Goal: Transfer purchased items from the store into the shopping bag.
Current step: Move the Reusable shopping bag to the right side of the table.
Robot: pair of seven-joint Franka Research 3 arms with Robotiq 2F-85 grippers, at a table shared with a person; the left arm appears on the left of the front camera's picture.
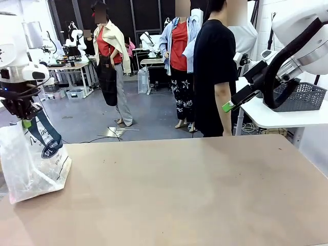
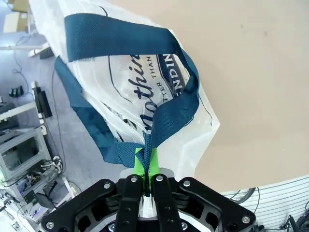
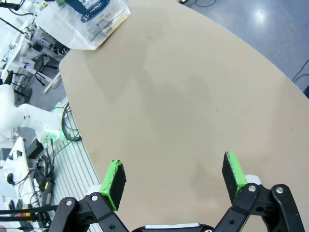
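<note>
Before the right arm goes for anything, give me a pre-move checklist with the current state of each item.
1. Left gripper shut on the bag's handle: ok, the strap is pinched between the green pads.
2. Bag on the table: ok, it sits at the table's left end, held up by the handle.
3. Bag mouth open for loading: cannot tell; the top looks bunched under the strap.
4. Right gripper open and empty: ok, pads apart, nothing between them.
5. Basket on the main table: not ok, it stands on a white side table at the far right, behind the right arm.
6. Items in the basket: cannot tell.
</note>
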